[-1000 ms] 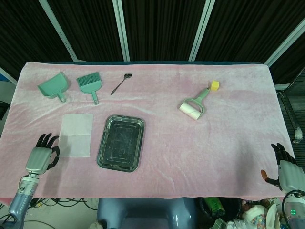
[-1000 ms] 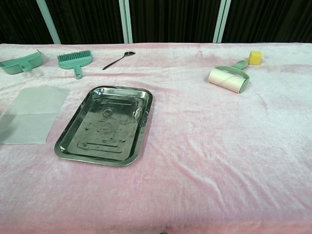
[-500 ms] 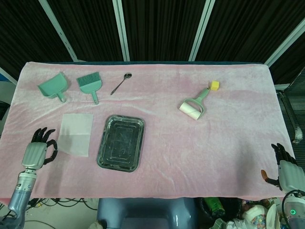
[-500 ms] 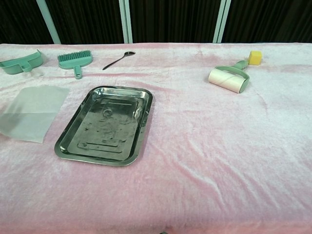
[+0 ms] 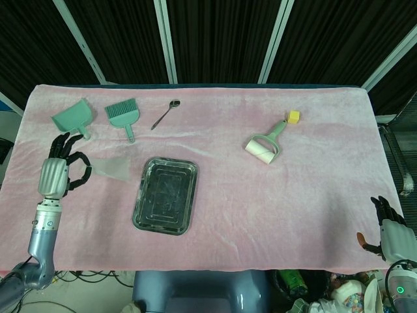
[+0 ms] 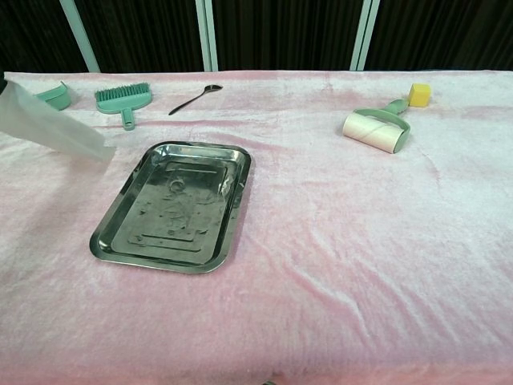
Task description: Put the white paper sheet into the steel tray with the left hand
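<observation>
Leftmost, the left hand (image 5: 55, 171) is raised over the left side of the pink cloth (image 5: 313, 195), its dark fingers (image 5: 77, 171) curled toward the left edge of the paper (image 5: 116, 169), which it holds; the exact pinch is too small to make out. In the chest view the paper (image 6: 50, 122) hangs in the air, tilted, its low corner near the far left corner of the tray (image 6: 172, 204) without touching it, and the hand itself is out of that frame. Far of the hand lies the green dustpan (image 5: 73, 118), partly hidden behind the paper in the chest view, and just right of it the green brush (image 5: 122, 114), bristles pointing far. Next comes the spoon (image 5: 165, 113), lying on a slant near the far edge. The tray (image 5: 166, 195) sits flat on the cloth near the middle, right of the lifted paper, with nothing in it. Further right lies the lint roller (image 5: 266, 143), its green handle pointing at the yellow cube (image 5: 294, 117), which sits at the handle's tip. At the near right corner, the right hand (image 5: 389, 228) hovers over the cloth's edge, fingers loosely spread and holding nothing.
</observation>
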### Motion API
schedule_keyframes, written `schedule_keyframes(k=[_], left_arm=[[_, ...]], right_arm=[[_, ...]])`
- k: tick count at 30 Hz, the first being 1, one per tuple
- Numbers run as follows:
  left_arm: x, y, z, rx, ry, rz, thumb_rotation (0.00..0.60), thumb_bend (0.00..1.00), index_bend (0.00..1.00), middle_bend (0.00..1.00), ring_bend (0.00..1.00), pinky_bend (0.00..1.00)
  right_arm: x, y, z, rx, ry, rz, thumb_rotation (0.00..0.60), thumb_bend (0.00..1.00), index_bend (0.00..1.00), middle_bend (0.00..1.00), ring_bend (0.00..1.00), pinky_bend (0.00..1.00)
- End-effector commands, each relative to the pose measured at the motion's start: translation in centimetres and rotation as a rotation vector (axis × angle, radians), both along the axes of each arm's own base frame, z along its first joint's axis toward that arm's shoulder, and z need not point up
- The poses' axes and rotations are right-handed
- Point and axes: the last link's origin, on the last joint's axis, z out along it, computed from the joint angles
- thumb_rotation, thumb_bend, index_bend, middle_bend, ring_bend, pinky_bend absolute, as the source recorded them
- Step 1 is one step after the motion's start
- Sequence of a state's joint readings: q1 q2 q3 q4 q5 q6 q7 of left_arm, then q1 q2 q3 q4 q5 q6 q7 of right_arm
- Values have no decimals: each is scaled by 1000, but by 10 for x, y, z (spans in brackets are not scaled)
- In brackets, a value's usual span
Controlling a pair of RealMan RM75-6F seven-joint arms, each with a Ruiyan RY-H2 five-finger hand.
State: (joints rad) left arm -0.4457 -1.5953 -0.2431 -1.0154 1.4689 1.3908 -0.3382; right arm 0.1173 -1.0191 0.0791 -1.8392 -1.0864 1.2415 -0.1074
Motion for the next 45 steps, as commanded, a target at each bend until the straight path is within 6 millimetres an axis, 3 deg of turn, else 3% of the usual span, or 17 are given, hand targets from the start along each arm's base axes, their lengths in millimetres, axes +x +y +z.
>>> schedule_keyframes(k=[1,7,12,16,19,26,34,41,43,45], left_arm=[[38,22,19,53,21,-67,600,474,624,153,0,0],[91,56,33,104,48,-137,600,470,631,159,0,0],[127,83,32,92,40,-179,600,470,637,165,0,0],[154,92,24,81,1,-225,600,470,640,168,0,0],[163,90,14,59,16,-244,600,470,644,170,0,0],[156,78,-10,-11,13,-186,600,470,641,165,0,0],[155,61,-23,-64,-23,-153,600,470,643,164,0,0],[114,9,-42,-170,62,5,600,469,643,164,0,0],[99,-15,-47,-264,38,95,600,469,644,165,0,0],[89,-28,-43,-301,43,150,600,470,644,165,0,0]], right_arm=[[0,0,0,2,0,-1,600,267,60,19,102,155],[0,1,-1,4,3,-5,600,268,60,19,102,155],[-1,1,0,3,6,-10,600,268,60,19,102,155],[-1,1,-1,6,7,-12,600,268,60,19,102,155],[-1,1,0,4,6,-13,600,268,60,19,102,155],[-1,0,0,7,3,-15,600,267,60,19,102,155],[-1,0,1,5,1,-18,600,268,60,19,103,155],[-2,0,1,6,6,-18,600,268,60,19,103,155],[-1,0,1,5,5,-17,600,268,60,19,103,155],[-1,0,1,5,3,-18,600,268,60,19,103,155]])
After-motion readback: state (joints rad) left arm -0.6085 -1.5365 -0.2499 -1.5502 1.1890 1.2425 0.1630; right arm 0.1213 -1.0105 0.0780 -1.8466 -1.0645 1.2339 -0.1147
